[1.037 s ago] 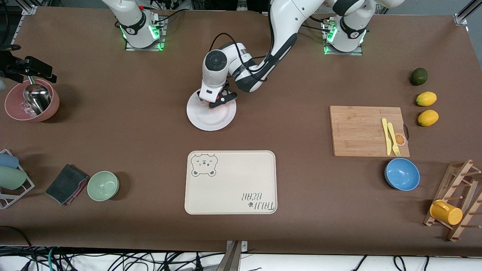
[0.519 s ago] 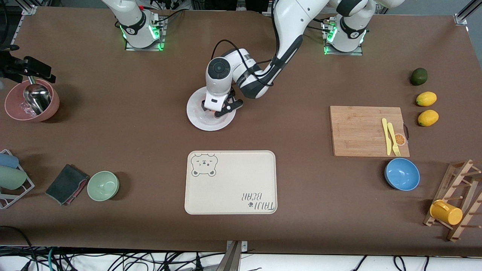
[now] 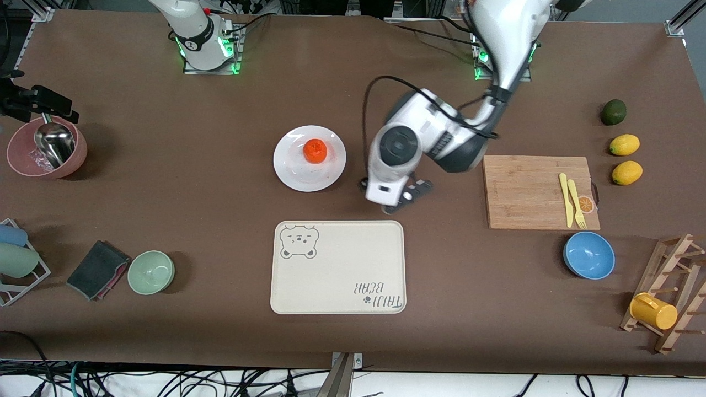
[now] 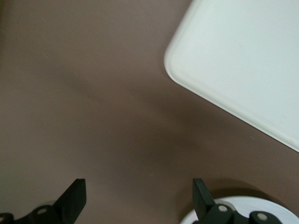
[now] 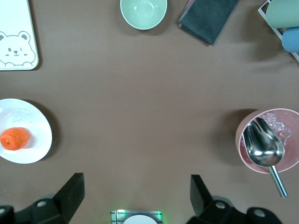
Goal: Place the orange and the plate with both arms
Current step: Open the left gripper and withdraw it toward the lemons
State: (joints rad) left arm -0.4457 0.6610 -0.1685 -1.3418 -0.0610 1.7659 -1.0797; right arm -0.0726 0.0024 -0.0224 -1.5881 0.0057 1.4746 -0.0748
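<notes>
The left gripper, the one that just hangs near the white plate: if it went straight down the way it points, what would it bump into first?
Probably only bare brown tabletop. The open left gripper points down at it, between the round white plate holding the small orange and the cream bear-print tray. Its height is hard to judge.

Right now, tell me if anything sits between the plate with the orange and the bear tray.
Nothing visible does. The plate, with the orange on it, and the bear tray have only bare table between them. The left gripper hangs beside that gap.
</notes>
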